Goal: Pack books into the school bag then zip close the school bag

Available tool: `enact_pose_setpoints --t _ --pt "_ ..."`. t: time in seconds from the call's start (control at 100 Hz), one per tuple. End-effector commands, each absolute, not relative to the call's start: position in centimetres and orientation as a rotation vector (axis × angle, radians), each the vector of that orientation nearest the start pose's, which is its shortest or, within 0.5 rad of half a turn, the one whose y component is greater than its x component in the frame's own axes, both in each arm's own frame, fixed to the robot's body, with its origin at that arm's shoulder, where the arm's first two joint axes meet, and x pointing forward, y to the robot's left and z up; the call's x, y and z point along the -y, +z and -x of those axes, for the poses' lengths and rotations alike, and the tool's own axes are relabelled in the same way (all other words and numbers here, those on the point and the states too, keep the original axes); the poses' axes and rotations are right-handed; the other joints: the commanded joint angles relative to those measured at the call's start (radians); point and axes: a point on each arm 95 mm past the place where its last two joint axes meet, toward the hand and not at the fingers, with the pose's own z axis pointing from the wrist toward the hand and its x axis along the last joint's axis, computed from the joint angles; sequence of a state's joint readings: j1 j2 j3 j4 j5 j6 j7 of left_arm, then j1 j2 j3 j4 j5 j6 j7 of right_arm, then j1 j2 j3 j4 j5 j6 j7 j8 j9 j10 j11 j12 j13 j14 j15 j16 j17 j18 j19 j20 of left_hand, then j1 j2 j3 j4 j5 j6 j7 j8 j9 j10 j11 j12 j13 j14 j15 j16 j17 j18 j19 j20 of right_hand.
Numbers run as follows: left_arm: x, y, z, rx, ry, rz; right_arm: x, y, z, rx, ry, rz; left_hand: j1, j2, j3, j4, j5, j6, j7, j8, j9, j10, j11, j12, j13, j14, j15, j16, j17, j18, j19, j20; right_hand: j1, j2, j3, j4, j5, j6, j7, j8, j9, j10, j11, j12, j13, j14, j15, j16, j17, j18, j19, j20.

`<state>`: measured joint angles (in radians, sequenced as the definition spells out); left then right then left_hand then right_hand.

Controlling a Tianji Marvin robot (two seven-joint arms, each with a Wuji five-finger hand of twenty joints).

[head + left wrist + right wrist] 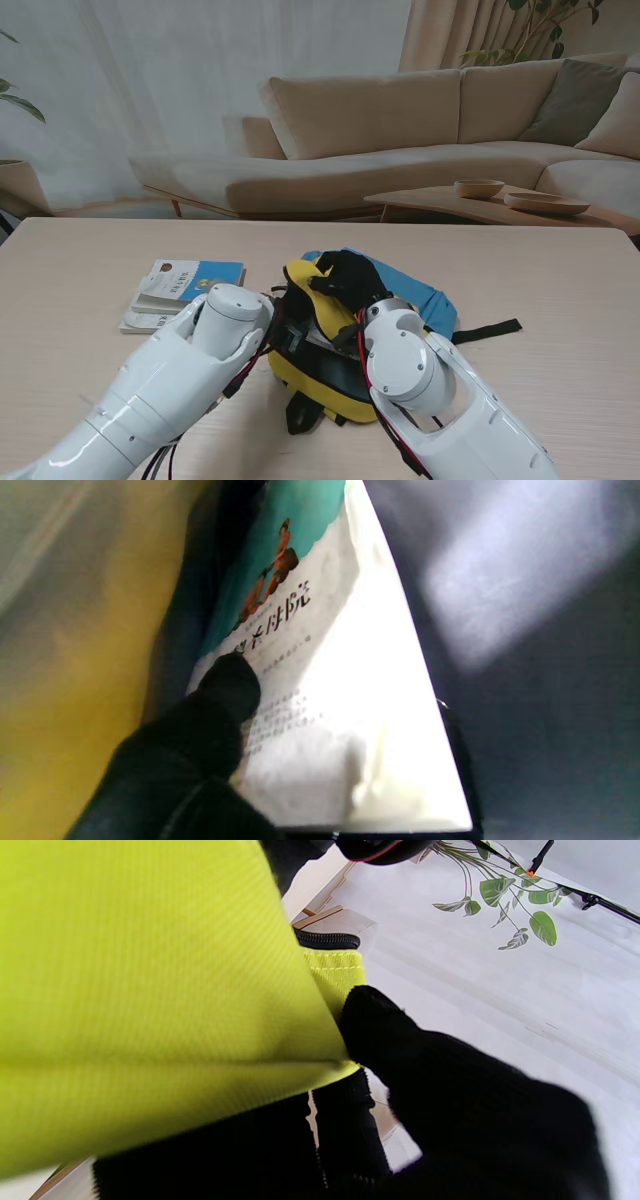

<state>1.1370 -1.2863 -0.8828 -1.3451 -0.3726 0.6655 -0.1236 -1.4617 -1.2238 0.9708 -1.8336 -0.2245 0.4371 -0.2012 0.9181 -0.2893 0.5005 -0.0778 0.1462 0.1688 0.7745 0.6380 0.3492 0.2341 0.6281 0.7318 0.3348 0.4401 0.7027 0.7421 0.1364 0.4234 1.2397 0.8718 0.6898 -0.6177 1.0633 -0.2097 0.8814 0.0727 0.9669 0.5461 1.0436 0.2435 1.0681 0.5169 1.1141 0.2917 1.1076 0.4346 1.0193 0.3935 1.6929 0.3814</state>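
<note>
The yellow and blue school bag (292,372) lies open in the middle of the table. My left hand (220,705) reaches into its opening and is mostly hidden there in the stand view. Inside, its black-gloved fingers press on a book (320,645) with a teal and white cover, which is in the dark interior. My right hand (345,278) is at the bag's far side, shut on the yellow flap (150,990), which it holds up pinched between thumb and fingers (450,1080). To the left of the bag, a stack of books (185,285) rests on the table.
One black strap (488,330) of the bag trails out to the right on the table. Beyond the table's far edge are a beige sofa (400,130) and a low coffee table (470,205) carrying two bowls.
</note>
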Motion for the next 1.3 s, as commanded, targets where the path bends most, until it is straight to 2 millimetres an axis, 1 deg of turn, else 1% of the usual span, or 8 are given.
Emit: enact_pose_setpoints --t 0.0,0.26,0.41,0.5,0.62,0.89,1.2,1.29 --pt "13.8 -33.0 -45.3 -1.057 -1.386 2.927 -12.6 -25.0 -38.6 1.061 -2.23 2.284 -0.058 -0.012 0.038 0.036 -0.011 -0.006 -0.106 -0.091 -0.061 -0.02 -0.044 -0.073 -0.052 -0.035 -0.096 -0.063 -0.063 -0.021 -0.078 -0.098 0.06 0.03 -0.005 -0.014 0.023 -0.08 0.052 0.026 0.016 0.018 0.026 0.019 0.054 0.05 0.017 -0.008 0.021 -0.021 0.052 -0.002" --pt "12.8 -32.0 -44.6 -1.045 -1.348 2.903 -12.5 -24.9 -38.7 1.046 -2.238 2.287 -0.209 -0.091 0.086 0.032 -0.002 0.049 -0.409 -0.259 -0.101 0.012 -0.162 -0.177 -0.092 -0.037 -0.239 -0.138 -0.112 -0.025 -0.234 -0.224 0.06 0.028 -0.003 -0.014 0.024 -0.082 0.052 0.027 0.016 0.018 0.025 0.019 0.054 0.049 0.016 -0.008 0.021 -0.02 0.052 -0.002" --pt "12.2 -31.5 -44.0 -1.036 -1.318 2.871 -12.4 -24.8 -38.8 1.038 -2.243 2.285 -0.209 -0.089 0.123 0.028 -0.005 0.062 -0.213 -0.13 0.026 0.015 -0.051 -0.115 0.043 0.011 -0.122 -0.077 0.019 0.002 -0.117 -0.185 0.06 0.027 -0.002 -0.014 0.025 -0.081 0.052 0.027 0.018 0.018 0.025 0.019 0.053 0.049 0.017 -0.008 0.021 -0.018 0.052 -0.002" --pt "12.0 -31.3 -43.9 -1.036 -1.308 2.867 -12.4 -24.8 -38.8 1.031 -2.246 2.286 -0.125 -0.057 0.156 0.031 0.008 0.053 0.022 -0.004 0.139 0.0 0.062 -0.049 0.155 0.034 0.013 -0.011 0.125 0.023 0.015 -0.121 0.06 0.025 -0.001 -0.014 0.026 -0.081 0.052 0.027 0.018 0.018 0.025 0.019 0.054 0.05 0.017 -0.008 0.022 -0.017 0.053 -0.001" --pt "11.9 -31.2 -44.0 -1.031 -1.302 2.868 -12.4 -24.8 -38.8 1.033 -2.246 2.285 0.24 -0.081 -0.009 -0.02 0.097 -0.014 0.256 0.115 0.414 -0.043 0.011 0.244 0.326 0.031 0.182 0.047 0.297 0.047 0.178 -0.055 0.058 0.025 0.0 -0.014 0.026 -0.081 0.052 0.026 0.018 0.018 0.024 0.019 0.054 0.05 0.016 -0.008 0.02 -0.018 0.052 -0.001" --pt "12.4 -31.5 -45.0 -1.008 -1.298 2.889 -12.4 -24.7 -38.8 1.032 -2.242 2.285 0.361 -0.021 -0.105 -0.016 0.167 -0.058 0.385 0.209 0.484 -0.043 0.046 0.237 0.396 0.059 0.232 0.057 0.379 0.067 0.237 -0.046 0.059 0.025 0.001 -0.015 0.026 -0.08 0.052 0.026 0.018 0.018 0.024 0.019 0.054 0.051 0.016 -0.008 0.02 -0.017 0.053 0.0" --pt "13.3 -31.6 -45.7 -1.049 -1.28 2.916 -12.5 -24.7 -38.6 1.03 -2.237 2.28 0.361 -0.021 -0.128 -0.006 0.161 -0.041 0.367 0.189 0.487 -0.037 0.023 0.232 0.39 0.058 0.212 0.047 0.367 0.069 0.226 -0.055 0.06 0.025 0.0 -0.016 0.026 -0.08 0.052 0.027 0.019 0.017 0.024 0.019 0.054 0.049 0.016 -0.008 0.021 -0.019 0.053 0.0" --pt "13.2 -31.5 -45.5 -1.089 -1.287 2.877 -12.4 -24.6 -38.7 1.031 -2.238 2.282 0.149 -0.072 -0.029 -0.006 0.1 -0.006 0.245 0.093 0.365 0.0 -0.03 0.152 0.293 0.051 0.108 -0.005 0.27 0.049 0.143 -0.099 0.058 0.025 0.0 -0.016 0.025 -0.08 0.051 0.027 0.019 0.018 0.024 0.019 0.052 0.052 0.015 -0.009 0.021 -0.018 0.053 0.0"
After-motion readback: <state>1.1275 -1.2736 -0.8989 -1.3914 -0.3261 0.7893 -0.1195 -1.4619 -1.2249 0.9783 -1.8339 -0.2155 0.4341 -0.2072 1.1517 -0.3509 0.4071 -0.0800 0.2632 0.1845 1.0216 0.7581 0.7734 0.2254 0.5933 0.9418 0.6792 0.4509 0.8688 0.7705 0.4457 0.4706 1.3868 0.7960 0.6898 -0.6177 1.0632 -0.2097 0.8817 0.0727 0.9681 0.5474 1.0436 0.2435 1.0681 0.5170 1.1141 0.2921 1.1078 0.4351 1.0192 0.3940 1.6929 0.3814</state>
